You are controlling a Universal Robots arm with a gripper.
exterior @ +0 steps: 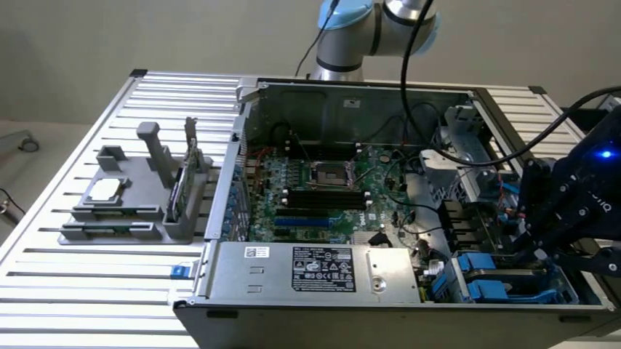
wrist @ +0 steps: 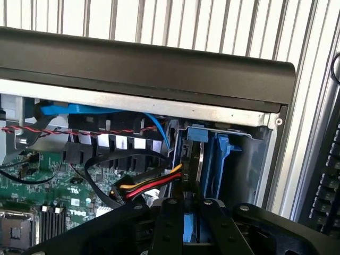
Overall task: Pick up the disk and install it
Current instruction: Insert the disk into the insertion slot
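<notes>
My gripper (exterior: 539, 246) hangs over the drive bay at the front corner of the open computer case (exterior: 339, 94), on the exterior view's right. In the wrist view its two black fingers (wrist: 166, 223) stand close together around a narrow blue strip. That strip is the edge of the disk (wrist: 189, 227) in its blue carrier, held edge-on over the bay. Just beyond the fingertips a blue carrier (wrist: 218, 156) with a silver edge stands in the bay slot. The gripper (wrist: 188, 206) hides the rest of the disk.
Blue carriers (exterior: 485, 270) sit in the bay beside the power supply (exterior: 321, 269). Red, yellow and black cables (wrist: 151, 183) run close to the fingers. A grey parts holder (exterior: 136, 196) with a square chip and an upright green card stands on the slatted table (exterior: 87, 291).
</notes>
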